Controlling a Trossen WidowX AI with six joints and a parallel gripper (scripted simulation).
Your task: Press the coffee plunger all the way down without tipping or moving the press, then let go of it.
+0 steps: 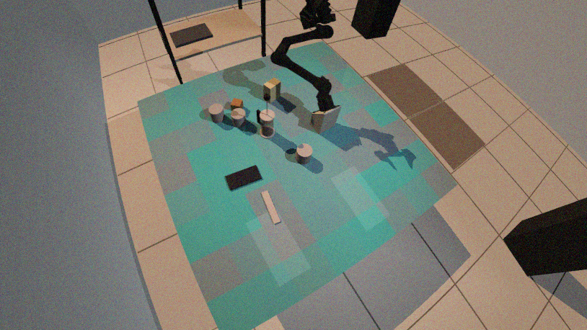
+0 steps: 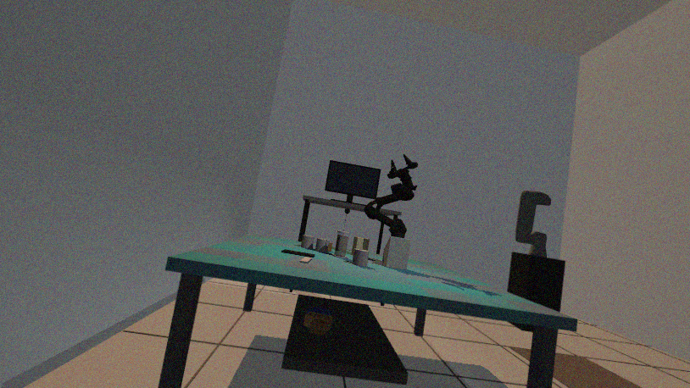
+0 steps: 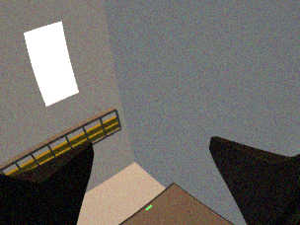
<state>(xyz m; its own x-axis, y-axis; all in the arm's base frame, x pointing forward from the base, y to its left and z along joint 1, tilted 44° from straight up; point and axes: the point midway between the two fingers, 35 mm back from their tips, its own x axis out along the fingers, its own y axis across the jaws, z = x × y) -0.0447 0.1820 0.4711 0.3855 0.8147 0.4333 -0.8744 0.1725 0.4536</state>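
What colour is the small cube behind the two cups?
Orange-brown cube, clearest in the top view.

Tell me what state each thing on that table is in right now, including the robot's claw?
Coffee press: upright, plunger knob raised, not pressed.
Gripper: open, holding nothing, high above the table.
Three grey cups: upright.
Tan box: standing upright behind the press.
Black slab: lying flat.
Pale strip: lying flat.
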